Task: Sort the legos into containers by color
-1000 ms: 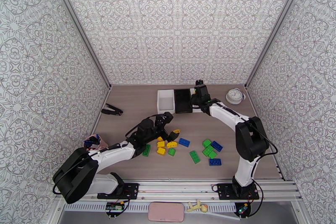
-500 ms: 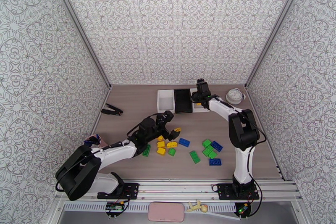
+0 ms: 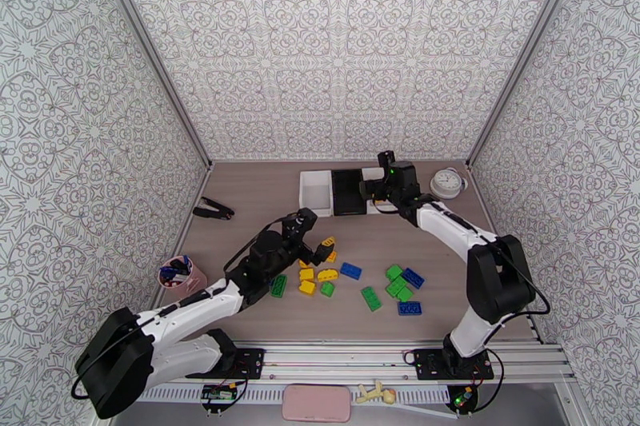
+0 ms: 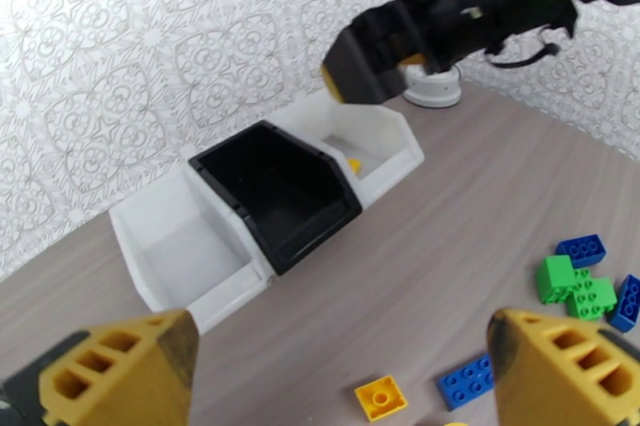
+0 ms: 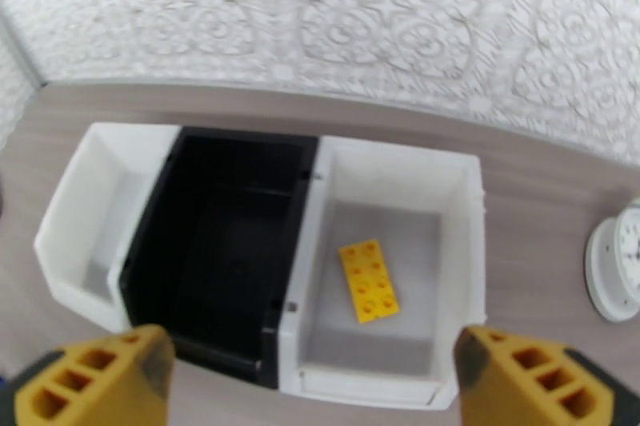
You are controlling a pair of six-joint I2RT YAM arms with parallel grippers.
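Observation:
Three containers stand in a row at the back: a left white bin [image 3: 316, 192], a black bin [image 3: 349, 192] and a right white bin [image 5: 392, 260]. One yellow lego [image 5: 368, 280] lies in the right white bin; the black bin [image 5: 224, 252] and the left white bin [image 5: 92, 212] look empty. My right gripper [image 3: 372, 192] hovers open over that right bin, holding nothing. Blue [image 3: 350, 270], green [image 3: 370, 297] and yellow [image 3: 307, 287] legos are scattered mid-table. My left gripper [image 3: 318, 248] hangs open just above the yellow cluster, its fingers [image 4: 120, 372] empty.
A round white clock [image 3: 447, 182] sits right of the bins. A pink cup [image 3: 180, 272] stands near the left wall, and a black tool [image 3: 214, 212] lies behind it. More green [image 3: 396, 280] and blue [image 3: 410, 308] legos lie on the right.
My right arm's elbow has swung out to the right while its gripper stayed over the right white bin. My left gripper has shifted slightly back and left above the yellow legos.

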